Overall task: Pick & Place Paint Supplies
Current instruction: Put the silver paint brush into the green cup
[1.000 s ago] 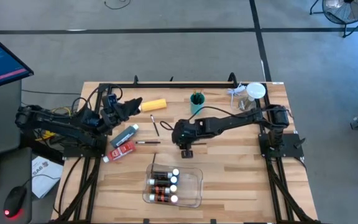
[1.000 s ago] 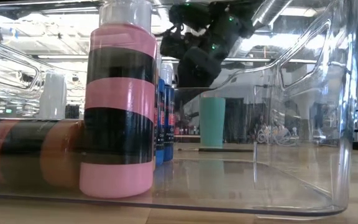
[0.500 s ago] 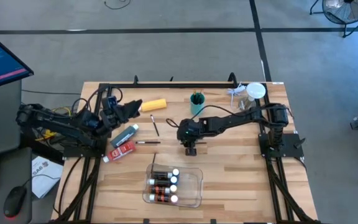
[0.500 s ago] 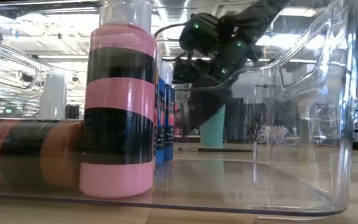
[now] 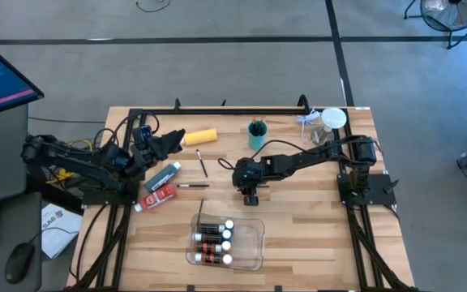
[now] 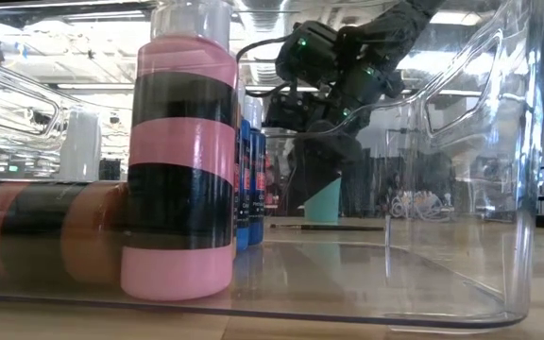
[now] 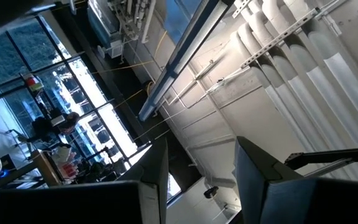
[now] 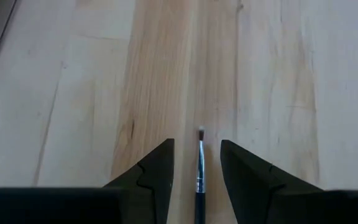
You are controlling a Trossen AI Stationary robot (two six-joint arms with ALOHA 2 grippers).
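A thin dark-handled paint brush (image 8: 199,180) lies flat on the wooden table, bristle tip pointing away from my right gripper (image 8: 197,144). That gripper (image 5: 248,197) hangs low over the table's middle, slanting down. It is open, one finger on each side of the brush, touching nothing. My left gripper (image 5: 177,136) is raised at the far left, pointing upward, open and empty (image 7: 202,144). Between the arms lie a yellow bottle (image 5: 199,137), a grey tube (image 5: 165,174), a red tube (image 5: 159,195) and two more brushes (image 5: 203,165) (image 5: 191,186).
A clear plastic tray (image 5: 254,243) near the front edge holds several small white-capped bottles (image 5: 214,241); it fills the low view (image 6: 527,189). A teal cup (image 5: 257,134) with brushes stands behind my right gripper. White clutter (image 5: 324,122) sits at the far right corner.
My right gripper has come down toward the table and now stands low over the brush, its opening unchanged. Nothing on the table has moved.
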